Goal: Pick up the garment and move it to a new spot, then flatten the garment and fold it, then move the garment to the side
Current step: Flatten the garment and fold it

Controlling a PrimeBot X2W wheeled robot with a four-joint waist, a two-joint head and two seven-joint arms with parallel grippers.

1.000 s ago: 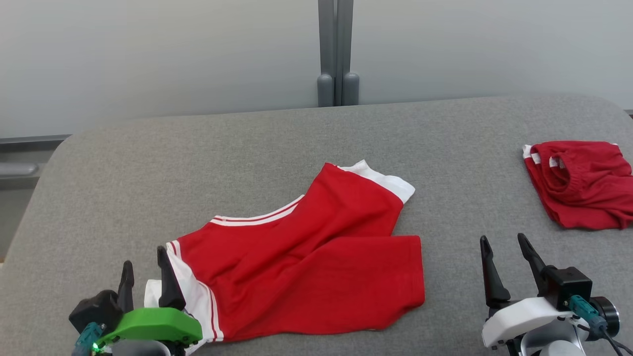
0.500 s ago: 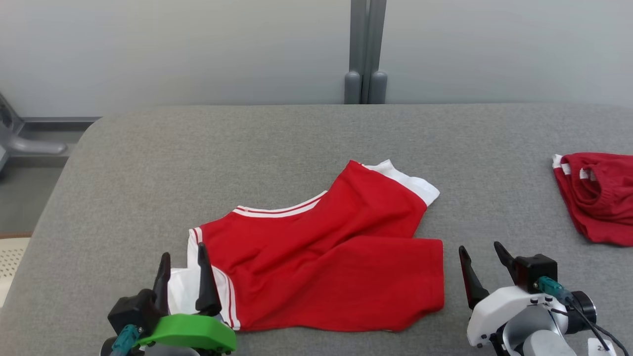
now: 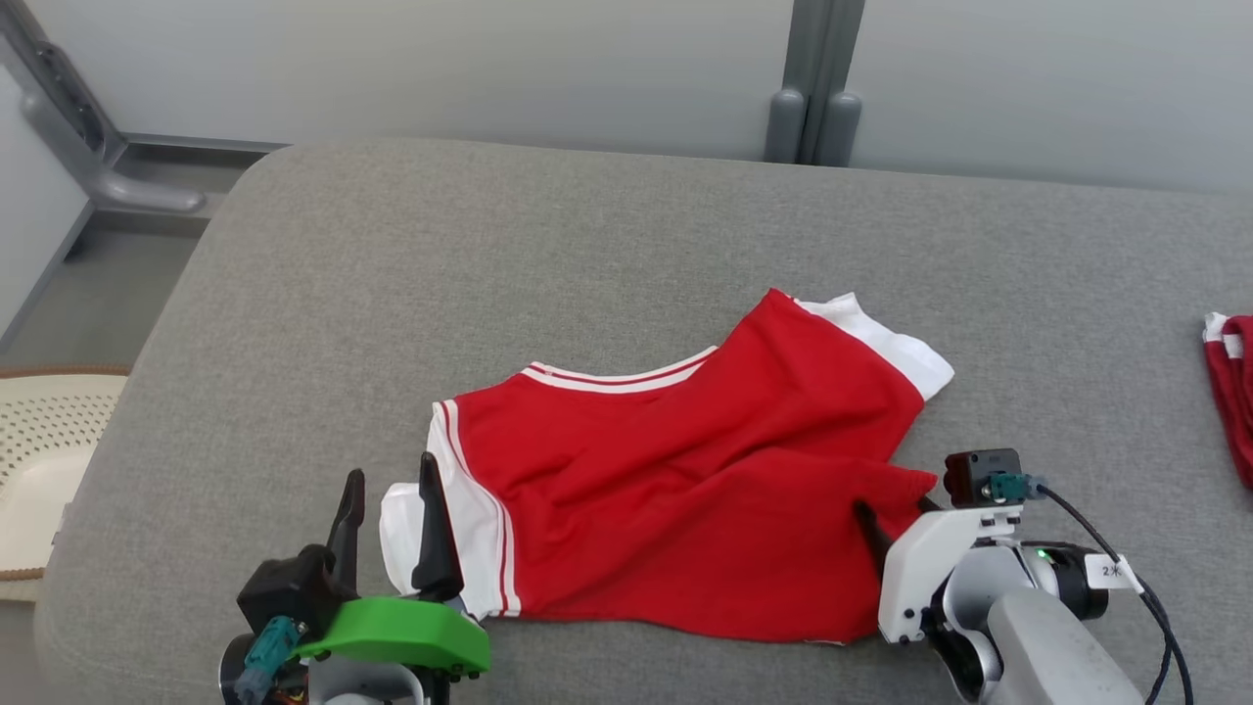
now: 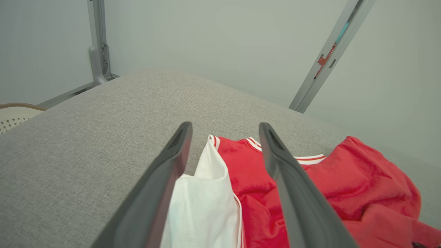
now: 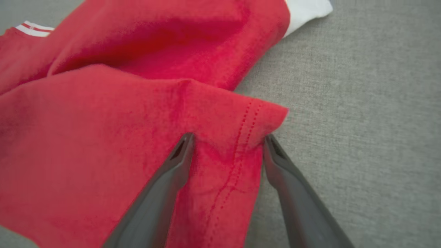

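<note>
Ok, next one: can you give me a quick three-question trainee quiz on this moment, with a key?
1. True or false: the right gripper has shut on the red shirt.
2. The left gripper has its fingers either side of: A the shirt's white sleeve; B its red bottom hem; C bare table.
3. What lies at the grey table's right edge in the head view?
Key: 1 false, its jaws are open around the hem corner; 2 A; 3 a second red garment.
</note>
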